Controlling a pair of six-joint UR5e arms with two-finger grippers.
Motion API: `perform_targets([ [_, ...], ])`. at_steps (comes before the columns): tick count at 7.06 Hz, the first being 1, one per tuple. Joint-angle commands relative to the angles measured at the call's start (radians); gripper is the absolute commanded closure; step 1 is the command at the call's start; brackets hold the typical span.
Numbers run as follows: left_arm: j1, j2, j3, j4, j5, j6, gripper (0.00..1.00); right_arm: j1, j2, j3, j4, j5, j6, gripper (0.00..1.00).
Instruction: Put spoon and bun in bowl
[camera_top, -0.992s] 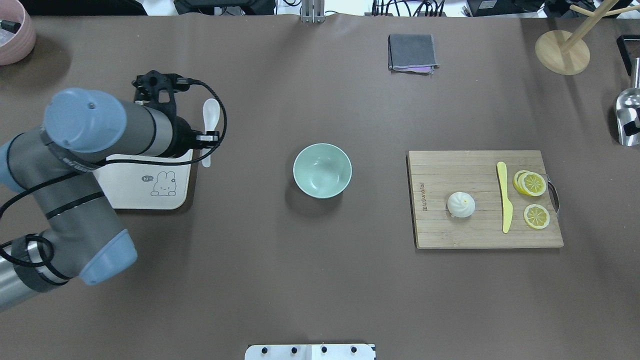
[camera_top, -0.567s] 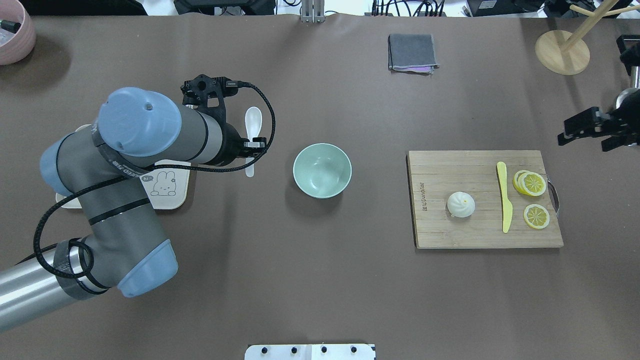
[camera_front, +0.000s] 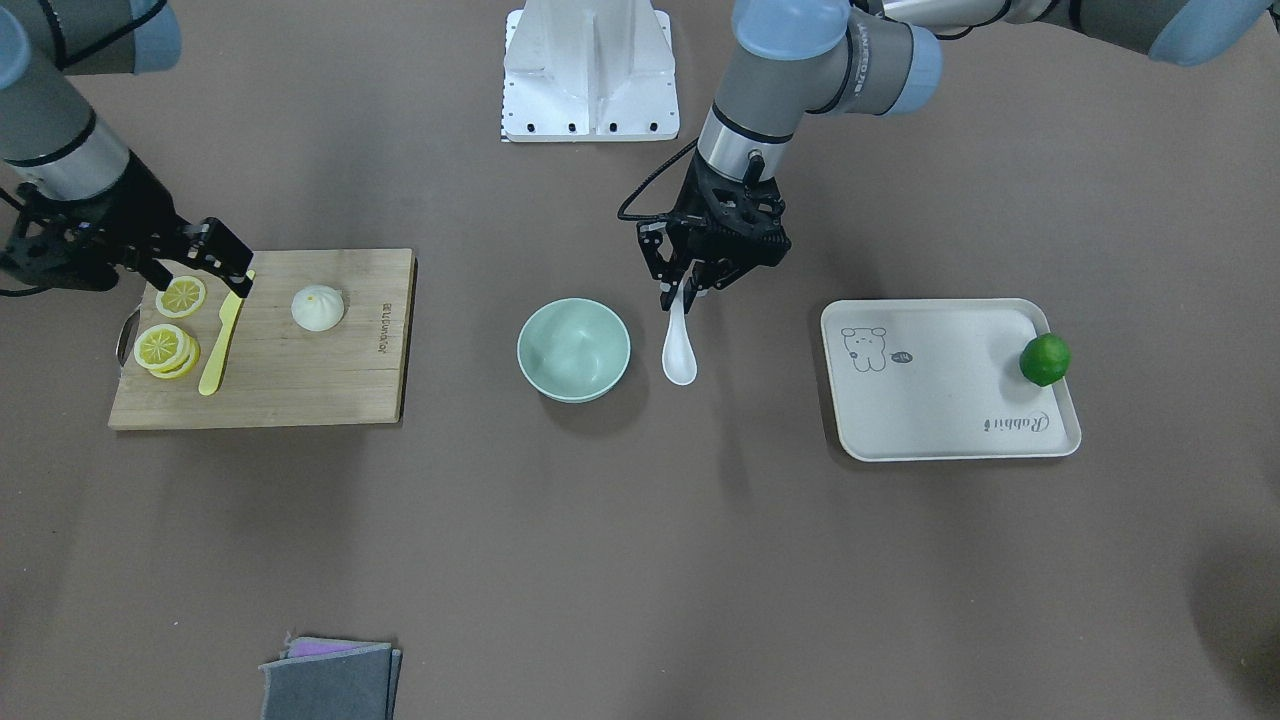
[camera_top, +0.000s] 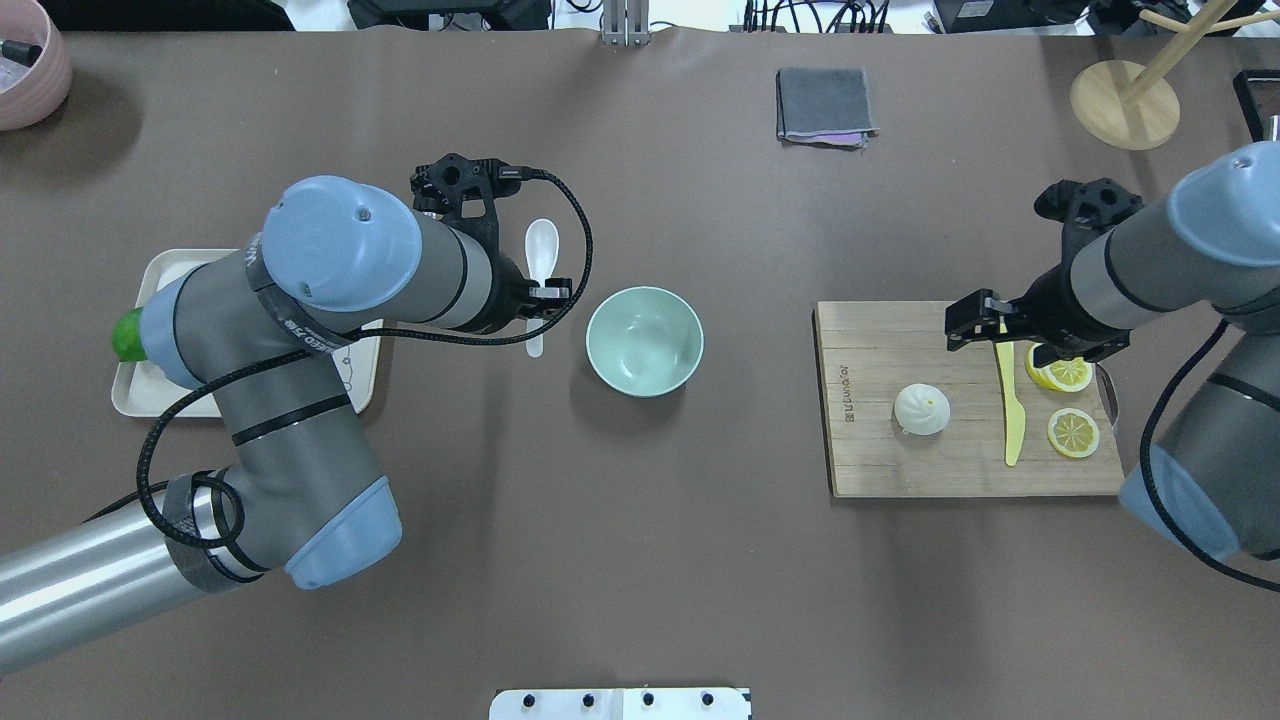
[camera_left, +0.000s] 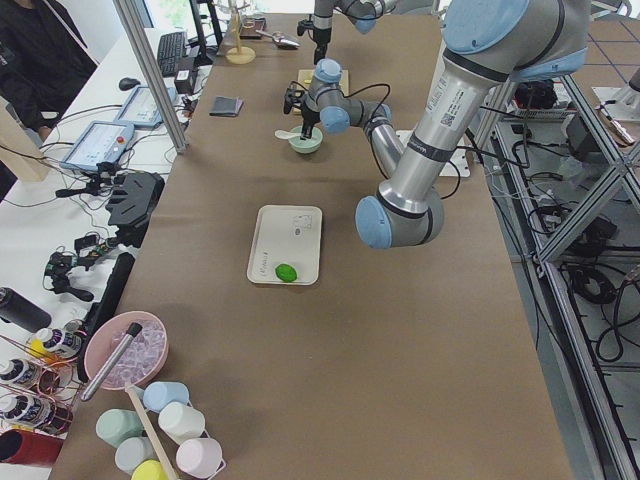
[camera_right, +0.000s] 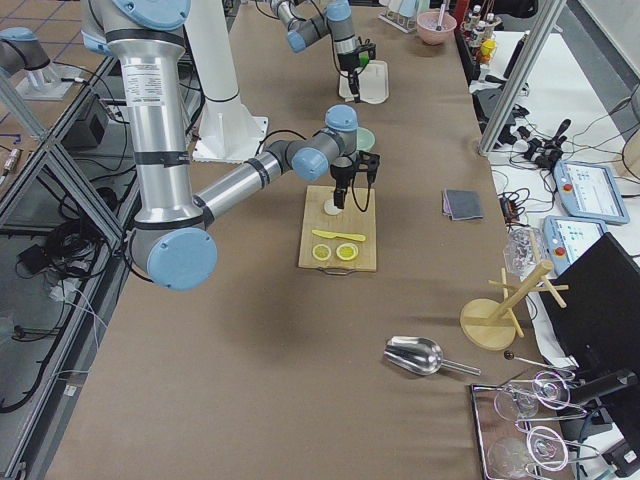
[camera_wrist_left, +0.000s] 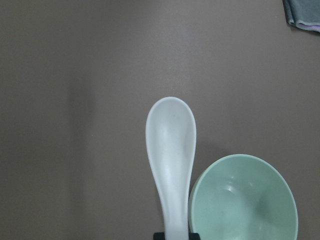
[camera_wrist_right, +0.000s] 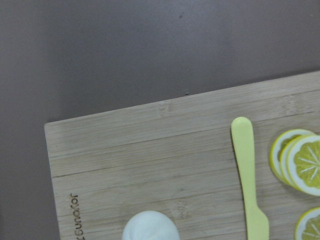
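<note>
**Materials and surfaces**

The spoon (camera_wrist_left: 170, 150) is white and glossy, like glazed ceramic. The bowl (camera_top: 645, 340) is smooth, with a soft shine. The bun (camera_top: 921, 409) looks matt. The board (camera_top: 900, 470) is wood with visible grain, and the knife (camera_top: 1010, 400) is yellow plastic. The tabletop (camera_top: 640, 560) is matt brown, and the folded cloth (camera_top: 824, 104) is grey fabric.

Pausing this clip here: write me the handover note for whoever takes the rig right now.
Left gripper: shut on the handle of the spoon, holding it beside the bowl, not yet over it.
Right gripper: open, holding nothing, above the cutting board.
Bun: on the cutting board, not grasped. The bowl is empty.
Done: spoon picked up.
Still to do: put the spoon in the bowl, then grasp the bun and put it in too.
</note>
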Motion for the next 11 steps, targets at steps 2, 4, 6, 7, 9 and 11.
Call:
perform_targets([
  [2,0.014,-0.073,-0.012,0.093,-0.003,0.003,1.0,-0.069,0.046,-0.066,0.001,-0.023,0.019,0.0],
  [4,0.117,-0.095,0.006,0.131,0.0,0.015,1.0,-0.074,0.081,-0.122,0.001,-0.023,0.022,0.0],
  [6,0.154,-0.114,0.039,0.14,0.001,0.015,1.0,-0.085,0.089,-0.13,0.001,-0.023,0.026,0.0],
  [7,0.16,-0.12,0.039,0.152,0.001,0.015,1.0,-0.091,0.089,-0.142,0.001,-0.024,0.026,0.0],
  [9,0.175,-0.152,0.069,0.152,0.001,0.015,1.0,-0.112,0.089,-0.15,0.001,-0.026,0.026,0.0],
  [11,0.166,-0.166,0.08,0.152,0.007,0.03,1.0,-0.117,0.089,-0.149,0.001,-0.027,0.027,0.0],
])
